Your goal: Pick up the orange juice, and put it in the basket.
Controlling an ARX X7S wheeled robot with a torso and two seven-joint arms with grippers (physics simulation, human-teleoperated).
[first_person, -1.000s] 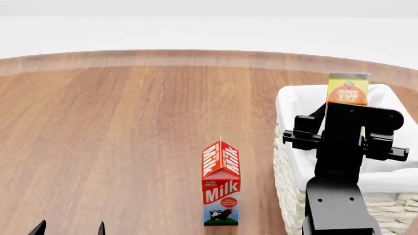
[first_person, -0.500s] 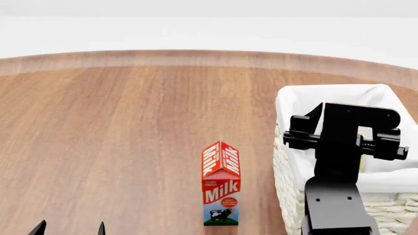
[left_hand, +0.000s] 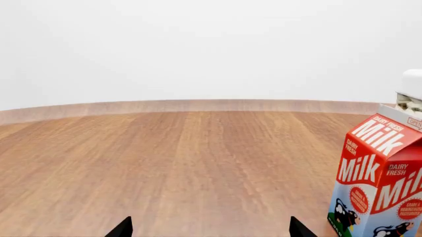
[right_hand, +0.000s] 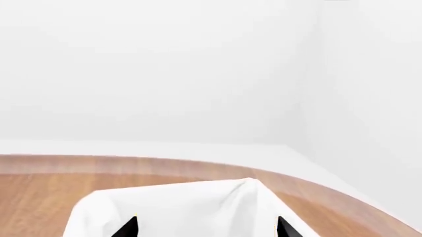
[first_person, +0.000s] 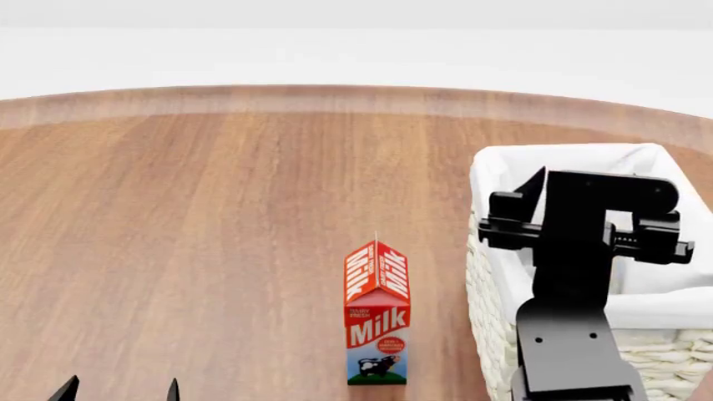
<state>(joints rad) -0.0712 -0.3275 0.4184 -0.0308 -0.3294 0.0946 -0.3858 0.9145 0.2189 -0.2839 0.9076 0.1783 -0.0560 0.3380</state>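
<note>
Two black fingertips of the left gripper [first_person: 119, 390] are seen nearest, at the lower edge of the head view, spread apart with nothing between them, low over the table [first_person: 200, 251]. Next out, the milk carton [first_person: 376, 313] stands upright, clear of both arms. Further right, the right gripper [right_hand: 205, 226] is held over the basket [first_person: 490, 180], its tips wide apart and empty. No orange juice can be made out in any view; it is judged to lie inside the basket, below the right gripper, hidden by the arm. Its long axis cannot be told. The right arm is clearly nearer.
</note>
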